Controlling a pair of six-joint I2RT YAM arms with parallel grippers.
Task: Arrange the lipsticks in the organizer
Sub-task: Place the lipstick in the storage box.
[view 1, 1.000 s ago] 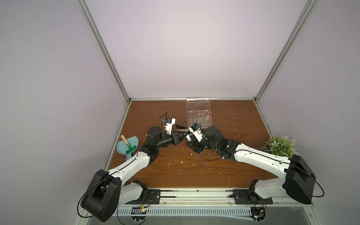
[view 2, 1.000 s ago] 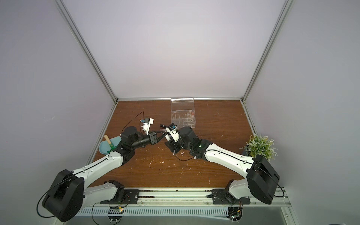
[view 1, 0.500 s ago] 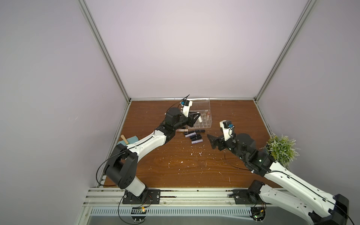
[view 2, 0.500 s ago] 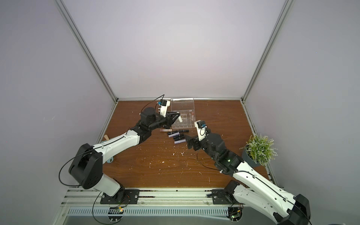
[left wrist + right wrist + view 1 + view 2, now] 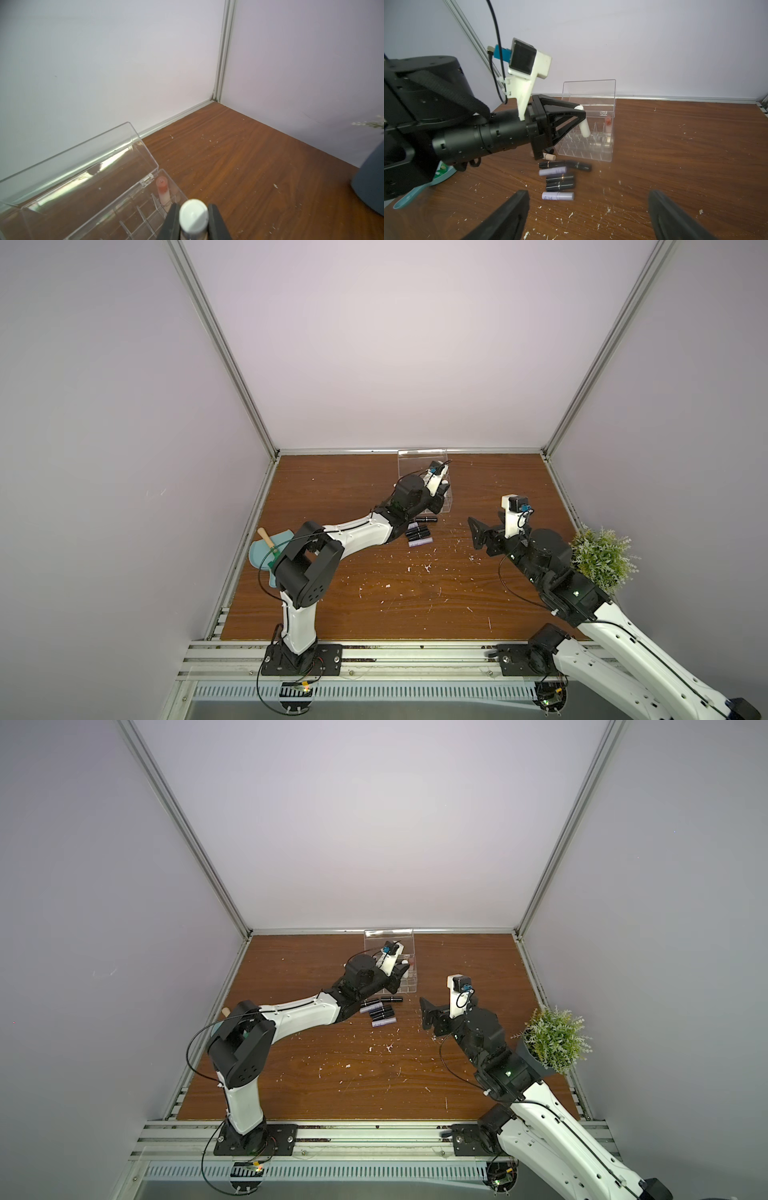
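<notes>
My left gripper (image 5: pixel 579 116) is shut on a cream-white lipstick (image 5: pixel 584 126), held tilted with its lower end at the grid of the clear organizer (image 5: pixel 591 145). The same tube's cap (image 5: pixel 193 214) shows between the black fingers in the left wrist view. The organizer's lid (image 5: pixel 79 164) stands open. One peach-pink lipstick (image 5: pixel 163 190) stands in a far corner compartment. Several loose lipsticks (image 5: pixel 417 533), black and lilac, lie on the table in front of the organizer. My right gripper (image 5: pixel 588 194) is open and empty, off to the right of that pile (image 5: pixel 382 1013).
A teal dustpan (image 5: pixel 262 558) lies at the table's left edge. A potted plant (image 5: pixel 602 558) stands at the right edge, close behind my right arm. White crumbs (image 5: pixel 415 568) are scattered over the wooden table. The back wall is just behind the organizer.
The two grippers were together at mid-table. The left one has carried the white lipstick back to the organizer. The right one has opened and drawn away to the right.
</notes>
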